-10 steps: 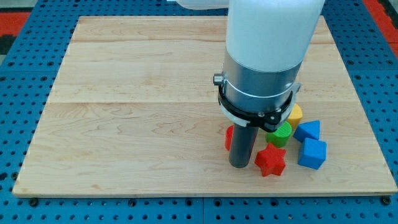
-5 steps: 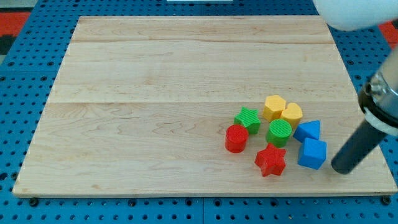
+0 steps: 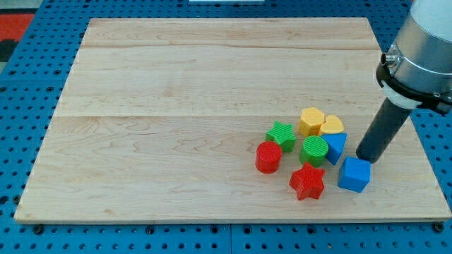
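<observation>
My tip (image 3: pixel 367 158) rests on the board at the view's right, just above the blue cube (image 3: pixel 353 174) and right of the blue triangular block (image 3: pixel 335 147). It looks to be touching or nearly touching the cube's top corner. The blue triangular block presses against the green cylinder (image 3: pixel 314 150). Above them sit the yellow hexagon block (image 3: pixel 311 121) and the yellow heart-like block (image 3: pixel 330 126). The green star (image 3: pixel 282 134) and red cylinder (image 3: pixel 268 156) lie to the left, with the red star (image 3: pixel 307 183) at the bottom.
The wooden board (image 3: pixel 176 106) lies on a blue pegboard table (image 3: pixel 21 106). The board's right edge runs close behind my rod. A red patch (image 3: pixel 14 21) shows at the view's top left.
The rod left the spot beside the red star, swung round to the cluster's right, then moved up and left. The blue triangular block has been pushed left against the green cylinder.
</observation>
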### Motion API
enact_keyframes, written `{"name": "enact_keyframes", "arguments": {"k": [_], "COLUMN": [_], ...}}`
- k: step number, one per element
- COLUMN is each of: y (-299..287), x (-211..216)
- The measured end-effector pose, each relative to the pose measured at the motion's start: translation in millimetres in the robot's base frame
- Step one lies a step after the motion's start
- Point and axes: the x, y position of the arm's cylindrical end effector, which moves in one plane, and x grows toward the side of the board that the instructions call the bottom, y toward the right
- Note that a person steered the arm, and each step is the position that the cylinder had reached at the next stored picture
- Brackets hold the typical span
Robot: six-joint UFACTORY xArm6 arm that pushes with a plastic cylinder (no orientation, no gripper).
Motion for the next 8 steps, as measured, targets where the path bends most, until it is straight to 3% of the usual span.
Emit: {"name": "enact_keyframes", "arguments": {"k": [3,5,6,7,8], "y": [1,-4,-4,-4,-26], "x": [-5,-34,-34,-5,-16]}}
